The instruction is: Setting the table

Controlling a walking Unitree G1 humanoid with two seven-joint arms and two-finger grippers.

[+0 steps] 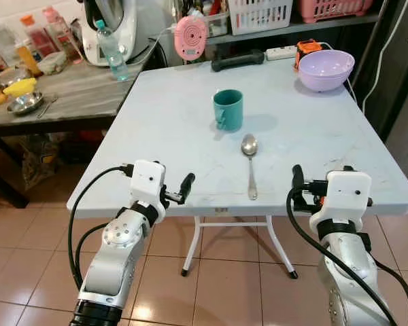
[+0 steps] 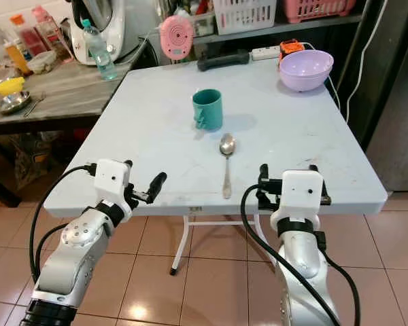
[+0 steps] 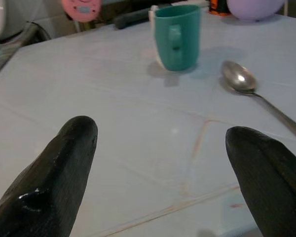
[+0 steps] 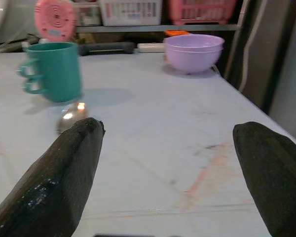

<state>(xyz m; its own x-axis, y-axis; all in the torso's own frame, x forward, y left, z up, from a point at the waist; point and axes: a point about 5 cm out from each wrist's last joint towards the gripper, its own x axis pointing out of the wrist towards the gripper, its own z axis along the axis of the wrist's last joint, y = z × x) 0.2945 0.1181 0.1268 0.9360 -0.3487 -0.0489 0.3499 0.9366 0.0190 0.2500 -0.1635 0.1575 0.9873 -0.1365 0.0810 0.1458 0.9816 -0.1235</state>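
**Both arms up at the near edge of the table, fingers spread, nothing held**

Here we are at the white table, and both silver arms are raised from the bottom of the frame. The left gripper sits lower left, right at the table's near edge, its two black fingers spread wide with bare tabletop between them. The right gripper mirrors it lower right, level with the same edge, fingers just as wide apart and holding nothing.

Now the count. One green mug stands upright in the middle of the frame, handle turned toward the robot. One metal spoon lies just below it, bowl end near the mug, handle running toward the near edge. The two are close but apart. Two stacked purple bowls sit at the upper right corner of the table; what is inside the top one I cannot make out.

Upper left, a wooden side table carries one clear water bottle and one small metal dish.
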